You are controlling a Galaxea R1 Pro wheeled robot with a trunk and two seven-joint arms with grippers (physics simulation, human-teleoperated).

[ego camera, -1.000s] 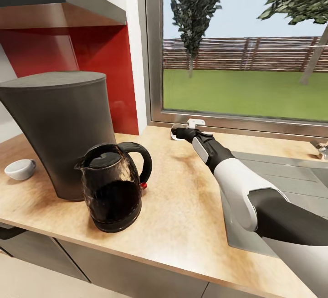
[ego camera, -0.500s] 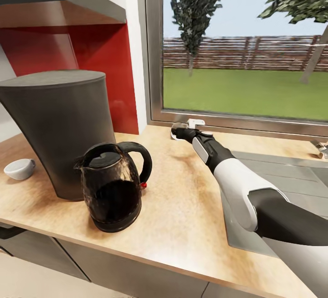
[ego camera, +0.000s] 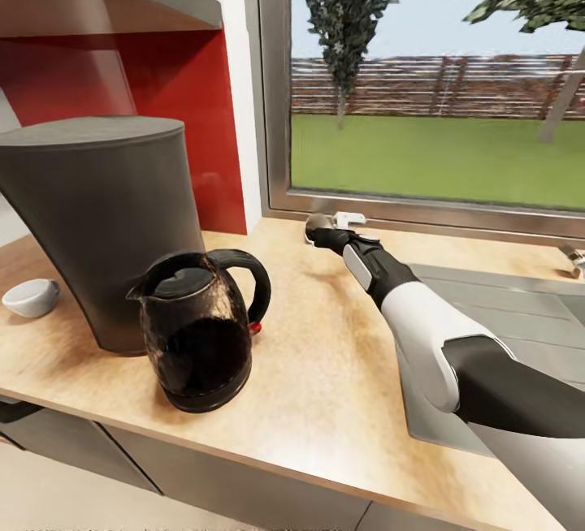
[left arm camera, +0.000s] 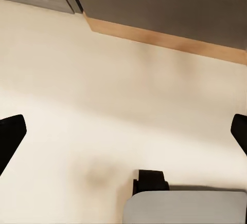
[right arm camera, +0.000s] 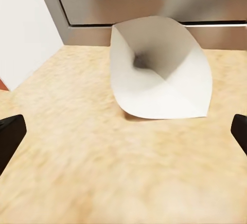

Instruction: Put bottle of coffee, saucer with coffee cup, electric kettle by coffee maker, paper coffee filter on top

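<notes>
Right gripper sits just short of the paper coffee filter on the counter, fingers spread wide. Left gripper fingers also apart. Electric kettle touches the coffee maker.

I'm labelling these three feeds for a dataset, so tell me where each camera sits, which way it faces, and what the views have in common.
Head view: from the robot's head, looking forward and down over the kitchen countertop, coffee maker and electric kettle; the right arm reaches toward the window.
Left wrist view: on the left arm, facing the pale floor; both fingertips at the edges.
Right wrist view: on the right arm, facing the paper coffee filter; fingertips spread wide.
Shared: head and right wrist views both show the countertop by the window.
</notes>
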